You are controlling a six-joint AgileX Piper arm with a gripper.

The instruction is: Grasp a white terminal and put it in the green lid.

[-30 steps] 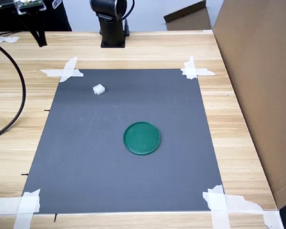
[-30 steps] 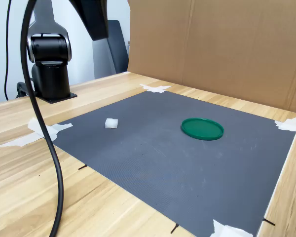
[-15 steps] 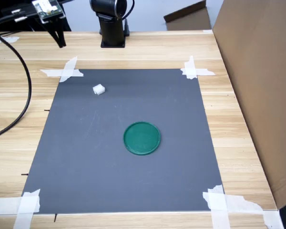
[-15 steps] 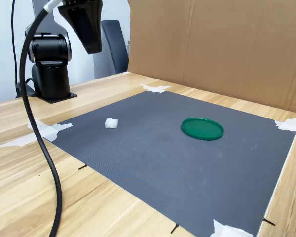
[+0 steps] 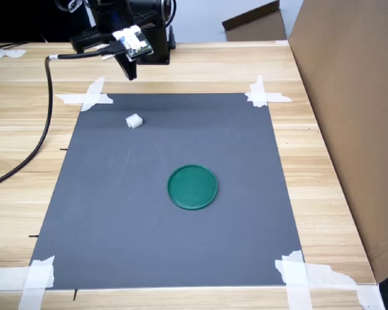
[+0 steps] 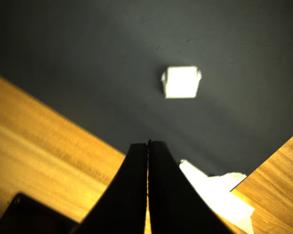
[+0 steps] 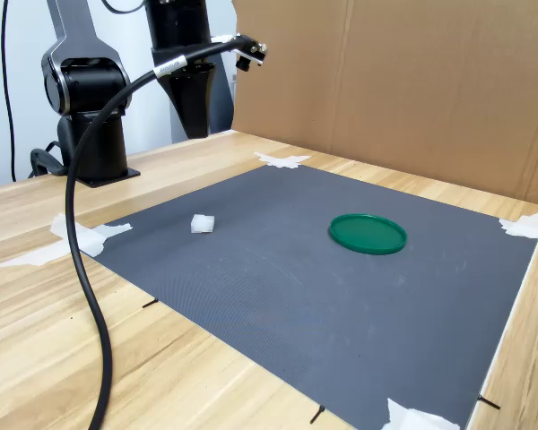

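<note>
The white terminal [image 5: 134, 121] [image 7: 203, 223] is a tiny white block lying on the grey mat near its far left corner in the first exterior view. The green lid [image 5: 193, 187] [image 7: 368, 234] lies flat near the mat's middle with nothing in it. My gripper [image 5: 130, 73] [image 7: 197, 131] hangs high above the wood just beyond that corner, apart from the terminal. In the wrist view the gripper [image 6: 148, 145] has its dark fingers pressed together, holding nothing, and the terminal [image 6: 181, 81] shows ahead of the tips.
The grey mat [image 5: 149, 245] is held by white tape strips [image 5: 87, 97] at its corners. A cardboard wall [image 5: 355, 116] stands along the first exterior view's right. A black cable [image 5: 42, 129] loops over the left wood. The arm's base [image 7: 90, 116] stands at the back.
My gripper has swung to the first exterior view's right, from over the far left table edge to above the mat's far left corner. The terminal and the lid have not moved.
</note>
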